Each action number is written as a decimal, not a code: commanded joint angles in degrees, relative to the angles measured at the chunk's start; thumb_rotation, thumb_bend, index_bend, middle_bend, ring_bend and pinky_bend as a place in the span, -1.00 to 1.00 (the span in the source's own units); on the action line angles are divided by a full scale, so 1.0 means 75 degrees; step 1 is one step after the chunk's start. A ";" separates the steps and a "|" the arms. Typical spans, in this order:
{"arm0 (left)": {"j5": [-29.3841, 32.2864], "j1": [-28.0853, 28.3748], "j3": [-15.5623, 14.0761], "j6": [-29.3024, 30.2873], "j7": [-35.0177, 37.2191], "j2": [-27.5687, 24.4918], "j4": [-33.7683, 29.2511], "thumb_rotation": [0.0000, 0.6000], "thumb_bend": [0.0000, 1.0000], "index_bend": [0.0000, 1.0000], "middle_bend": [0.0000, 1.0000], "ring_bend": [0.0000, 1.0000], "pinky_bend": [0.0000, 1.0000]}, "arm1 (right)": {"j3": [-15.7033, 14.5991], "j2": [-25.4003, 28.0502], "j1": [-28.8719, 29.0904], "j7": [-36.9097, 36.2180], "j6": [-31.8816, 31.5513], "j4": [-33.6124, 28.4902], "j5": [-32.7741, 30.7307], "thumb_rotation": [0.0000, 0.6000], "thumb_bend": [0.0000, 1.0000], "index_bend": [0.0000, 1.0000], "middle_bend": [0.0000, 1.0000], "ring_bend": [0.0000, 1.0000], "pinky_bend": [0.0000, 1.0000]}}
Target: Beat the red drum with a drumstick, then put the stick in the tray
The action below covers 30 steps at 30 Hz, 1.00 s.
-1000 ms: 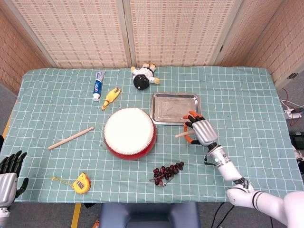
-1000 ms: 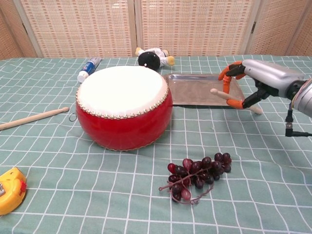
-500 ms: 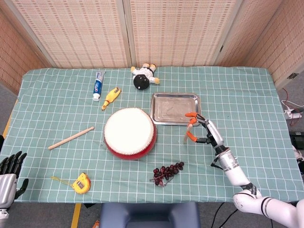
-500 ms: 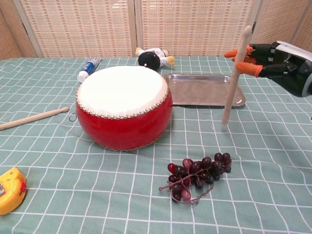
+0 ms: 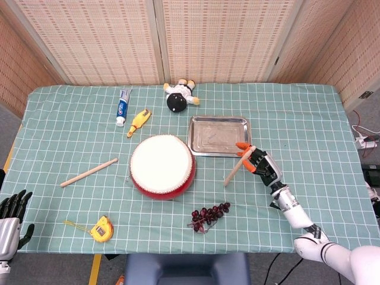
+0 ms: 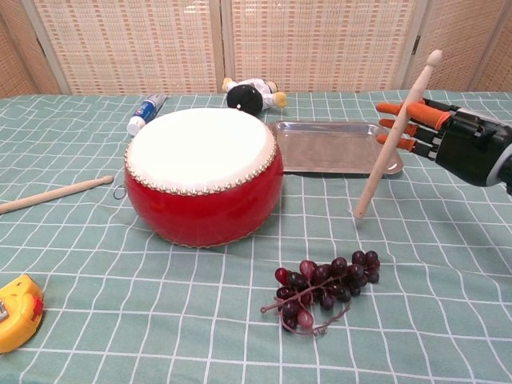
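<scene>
Worktop [image 5: 309,119]: checked green cloth before woven screens.
Right hand [image 6: 468,144]: fingertips loosely pinch tilted drumstick [image 6: 392,132].
Left hand [image 5: 12,217]: idle, fingers apart.
Risk: shallow pinch; stick could slip before reaching red drum [image 6: 204,176].

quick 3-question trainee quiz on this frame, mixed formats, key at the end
1. True or false: the right hand holds a drumstick tilted, one end on the cloth.
2. Which lies nearest the second drumstick: A) toothpaste B) red drum C) grapes?
3. Fill in: the tray holds ____.

Key
1. True; it leans against the fingers.
2. B.
3. Nothing; it lies bare beyond the drum.
</scene>
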<state>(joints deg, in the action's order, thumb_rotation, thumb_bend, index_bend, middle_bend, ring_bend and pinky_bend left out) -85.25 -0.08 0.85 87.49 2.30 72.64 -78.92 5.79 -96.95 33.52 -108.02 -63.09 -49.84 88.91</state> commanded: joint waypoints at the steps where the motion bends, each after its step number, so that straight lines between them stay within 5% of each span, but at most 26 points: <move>1: 0.0007 0.0008 -0.0010 -0.0041 0.0018 0.0026 0.0037 1.00 -0.26 -1.00 -1.00 -1.00 -1.00 | -0.0203 -0.0313 0.0045 -0.0596 -0.0032 0.0547 0.0145 1.00 -0.15 0.22 -0.57 -0.70 -0.59; 16: 0.0042 -0.0010 -0.0008 -0.0080 0.0127 0.0129 0.0236 1.00 -0.26 -1.00 -1.00 -1.00 -1.00 | -0.0619 -0.0892 -0.0051 -0.1170 -0.0640 0.1811 0.0444 1.00 -0.15 -0.01 -0.57 -0.70 -0.59; 22: 0.0042 -0.0012 -0.0006 -0.0085 0.0164 0.0149 0.0283 1.00 -0.26 -1.00 -1.00 -1.00 -1.00 | -0.0708 -0.1041 -0.0054 -0.1113 -0.0710 0.2083 0.0474 1.00 -0.55 -0.10 -0.57 -0.69 -0.59; 30: 0.0071 -0.0015 -0.0007 -0.0130 0.0237 0.0179 0.0353 1.00 -0.26 -1.00 -1.00 -1.00 -1.00 | -0.0914 -0.1209 0.0040 -0.1031 -0.0760 0.2196 0.0661 1.00 -0.74 -0.14 -0.57 -0.68 -0.59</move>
<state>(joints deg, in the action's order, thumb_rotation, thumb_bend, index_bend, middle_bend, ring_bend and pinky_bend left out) -84.74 -0.18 0.79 86.53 4.06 73.97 -76.27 -0.86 -105.83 33.70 -115.91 -68.69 -33.52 93.67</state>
